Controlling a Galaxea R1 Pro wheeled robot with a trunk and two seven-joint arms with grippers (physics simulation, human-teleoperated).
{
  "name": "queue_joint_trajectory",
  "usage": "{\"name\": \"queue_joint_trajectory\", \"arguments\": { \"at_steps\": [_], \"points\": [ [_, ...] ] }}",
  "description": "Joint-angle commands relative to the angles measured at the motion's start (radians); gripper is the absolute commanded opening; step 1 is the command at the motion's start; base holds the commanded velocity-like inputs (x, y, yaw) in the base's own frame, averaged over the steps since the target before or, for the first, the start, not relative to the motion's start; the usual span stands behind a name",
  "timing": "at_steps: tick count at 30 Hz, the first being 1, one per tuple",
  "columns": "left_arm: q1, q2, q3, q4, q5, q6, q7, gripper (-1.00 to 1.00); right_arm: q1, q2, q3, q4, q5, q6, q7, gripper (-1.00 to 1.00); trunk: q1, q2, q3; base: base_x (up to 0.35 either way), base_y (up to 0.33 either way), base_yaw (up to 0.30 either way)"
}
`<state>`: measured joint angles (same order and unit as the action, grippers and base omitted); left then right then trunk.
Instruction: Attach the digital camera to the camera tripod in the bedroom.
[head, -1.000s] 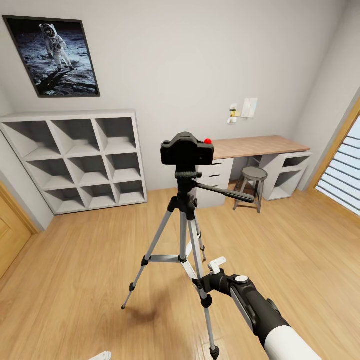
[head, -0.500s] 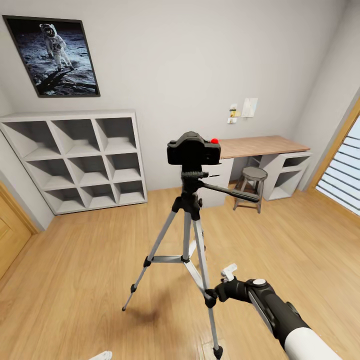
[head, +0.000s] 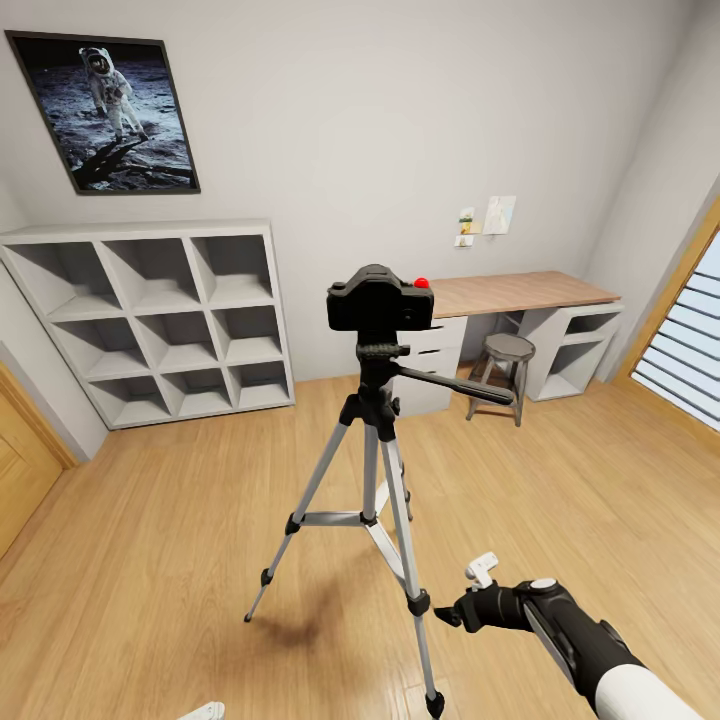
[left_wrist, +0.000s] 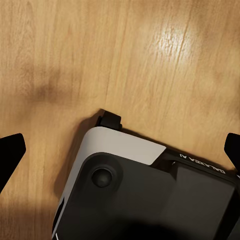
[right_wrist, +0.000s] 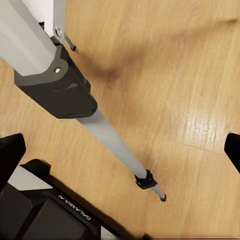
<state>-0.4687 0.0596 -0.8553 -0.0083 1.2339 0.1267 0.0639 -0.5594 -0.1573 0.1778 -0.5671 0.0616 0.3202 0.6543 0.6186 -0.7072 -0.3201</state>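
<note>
Digital camera (head: 378, 298) sits on the head of the camera tripod (head: 372, 470), up and away from the right tool (head: 462, 602), which hangs spread open and empty beside the nearest leg. Left tool (left_wrist: 120, 152) likewise open over the floor (left_wrist: 150, 60).

Head view: high, facing forward-down across bedroom. Both wrist views: close, facing down at wood floor (left_wrist: 150, 50); right shares tripod leg (right_wrist: 112, 145).

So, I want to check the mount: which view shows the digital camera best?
Head view: the digital camera sits atop the camera tripod. The right wrist view has just a tripod leg; the left wrist view, floor.
</note>
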Motion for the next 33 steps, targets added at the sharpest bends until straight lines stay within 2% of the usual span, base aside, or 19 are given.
{"name": "queue_joint_trajectory", "arguments": {
  "at_steps": [1,16,19,21,22,24,25,28,29,32,33],
  "points": [
    [-0.001,0.0,-0.008,-0.001,0.009,0.004,0.004,1.0,0.0,-0.002,0.002,0.006,0.006,0.003,0.004,1.0,0.0,-0.001,-0.001,0.0,0.0,0.0],
    [-0.001,0.0,-0.008,-0.001,0.009,0.004,0.004,1.0,0.0,-0.006,0.001,0.022,0.006,0.004,-0.006,1.0,0.0,-0.001,-0.001,0.0,0.0,0.0],
    [-0.001,-0.001,-0.009,-0.002,0.009,0.004,0.004,1.0,0.0,-0.014,0.001,0.035,0.005,0.006,-0.012,1.0,0.0,-0.001,-0.001,0.0,0.0,0.0],
    [-0.001,-0.001,-0.008,-0.001,0.009,0.004,0.004,1.0,0.0,-0.034,0.0,0.064,0.004,0.005,-0.023,1.0,0.0,-0.001,-0.001,0.0,0.0,0.0],
    [-0.001,-0.001,-0.008,-0.001,0.009,0.004,0.004,1.0,0.0,-0.052,0.0,0.092,0.004,0.004,-0.033,1.0,0.0,-0.001,-0.001,0.0,0.0,0.0],
    [-0.001,-0.001,-0.009,-0.001,0.009,0.004,0.004,1.0,0.0,-0.069,0.0,0.125,0.003,0.001,-0.045,1.0,0.0,-0.001,-0.001,0.0,0.0,0.0],
    [-0.001,-0.001,-0.008,0.0,0.009,0.004,0.004,1.0,0.0,-0.093,0.0,0.206,0.003,-0.02,-0.073,1.0,0.0,-0.001,-0.001,0.0,0.0,0.0],
    [-0.001,-0.002,-0.008,0.001,0.009,0.004,0.004,1.0,0.0,-0.104,0.0,0.281,0.003,-0.057,-0.1,1.0,0.0,-0.001,-0.001,0.0,0.0,0.0],
    [-0.001,-0.002,-0.008,0.003,0.009,0.004,0.004,1.0,0.0,-0.108,0.0,0.336,0.003,-0.092,-0.121,1.0,0.0,-0.001,-0.001,0.0,0.0,0.0],
    [0.001,-0.002,-0.008,0.004,0.009,0.004,0.004,1.0,0.0,-0.112,0.0,0.421,0.003,-0.152,-0.156,1.0,0.0,-0.001,-0.001,0.0,0.0,0.0],
    [0.002,-0.001,-0.008,0.004,0.01,0.004,0.004,1.0,0.0,-0.113,0.0,0.477,0.002,-0.195,-0.179,1.0,0.0,-0.001,-0.001,0.0,0.0,0.0]
  ]
}}
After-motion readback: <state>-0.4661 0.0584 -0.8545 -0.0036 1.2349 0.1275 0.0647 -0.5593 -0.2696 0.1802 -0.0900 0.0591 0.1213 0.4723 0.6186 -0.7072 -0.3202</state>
